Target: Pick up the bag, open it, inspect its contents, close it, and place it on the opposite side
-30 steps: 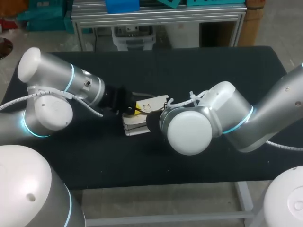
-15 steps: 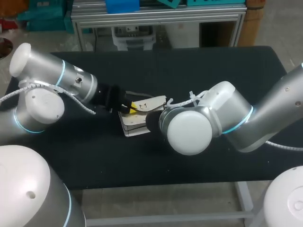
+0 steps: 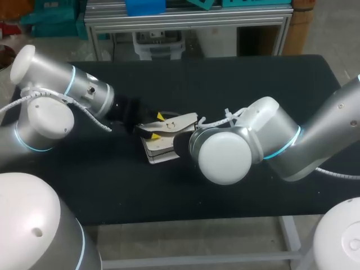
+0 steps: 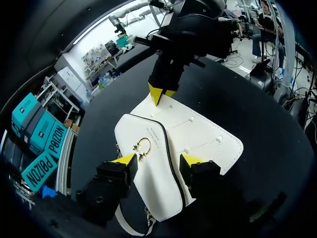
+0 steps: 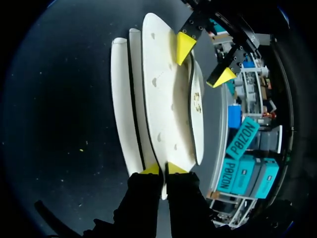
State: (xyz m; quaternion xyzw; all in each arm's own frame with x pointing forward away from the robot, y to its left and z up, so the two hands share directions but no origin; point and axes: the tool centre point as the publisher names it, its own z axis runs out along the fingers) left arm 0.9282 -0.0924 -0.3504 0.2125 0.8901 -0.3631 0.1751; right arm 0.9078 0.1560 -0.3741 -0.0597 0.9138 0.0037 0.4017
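Left jaws spread, bag [image 3: 160, 151] half hidden under right arm [image 3: 225, 154]

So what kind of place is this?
Probably a robot lab: a silver left arm and silver right arm share a black table, with a small white handbag between them.

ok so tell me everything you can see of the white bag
The bag is white, smooth and leather-like, with black edging, a gold ring clasp, small dimples on one panel and a white strap. It lies on the black table. The right end effector is shut on a panel's edge; the left end effector is open, straddling it near the clasp.
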